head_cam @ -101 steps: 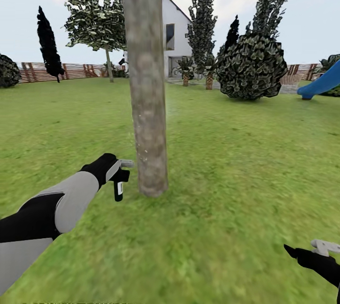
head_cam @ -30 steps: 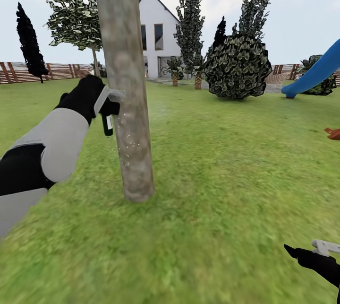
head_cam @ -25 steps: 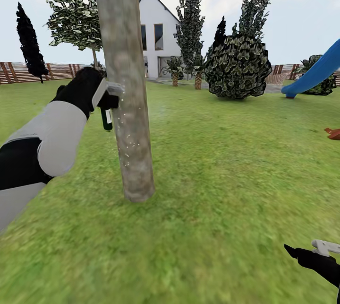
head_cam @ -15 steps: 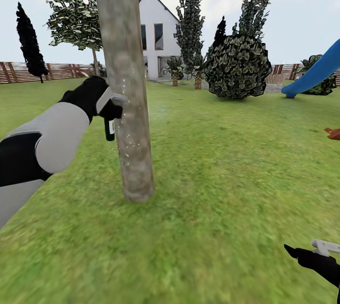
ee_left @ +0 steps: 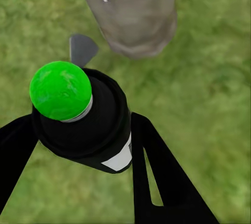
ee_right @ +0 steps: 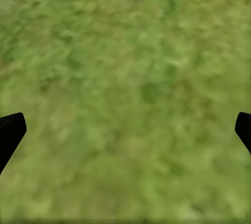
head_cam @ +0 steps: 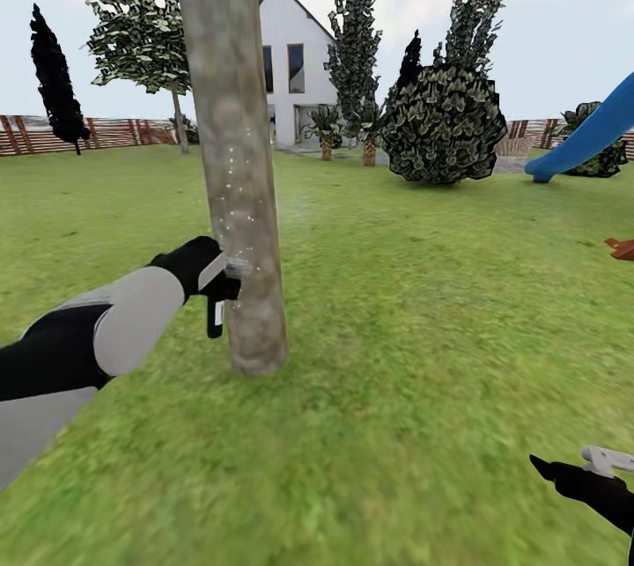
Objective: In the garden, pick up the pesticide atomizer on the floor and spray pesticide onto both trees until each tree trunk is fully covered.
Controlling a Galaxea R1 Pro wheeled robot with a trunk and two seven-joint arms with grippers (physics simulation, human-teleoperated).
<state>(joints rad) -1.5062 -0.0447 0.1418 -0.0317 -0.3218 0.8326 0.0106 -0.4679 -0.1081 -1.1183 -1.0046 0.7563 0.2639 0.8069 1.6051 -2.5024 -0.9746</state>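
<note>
Pesticide atomizer (head_cam: 216, 312) is hanging upright in the left gripper (head_cam: 220, 280), its long axis running vertically, dark body down and bright green domed head up, just beside the lower part of the tree trunk (head_cam: 236, 152). Its nozzle is pointing straight at the bark, seemingly touching or nearly so, and pale specks are showing on the trunk above the head. In the left wrist view the two black fingers (ee_left: 157, 172) are clamping the bottle (ee_left: 86, 125) on opposite sides of its near-black body, close to the white label, with a bright green dome sitting on the end facing the camera and the trunk's flared base (ee_left: 137, 15) lying just past it on the grass (ee_left: 209, 104). Judging from its small size and hard-looking shell, the bottle is probably light and stiff, somewhat slick, and best held around the mid-body as it is now, leaving the domed head free. The right gripper (head_cam: 608, 460) is hovering low over the lawn well away from the trunk, its fingertips (ee_right: 10, 132) spread wide apart and grasping nothing. Beyond the trunk, a second tree (head_cam: 145, 33) is standing far off near the wooden fence (head_cam: 106, 133), beside the white house (head_cam: 286, 64).
</note>
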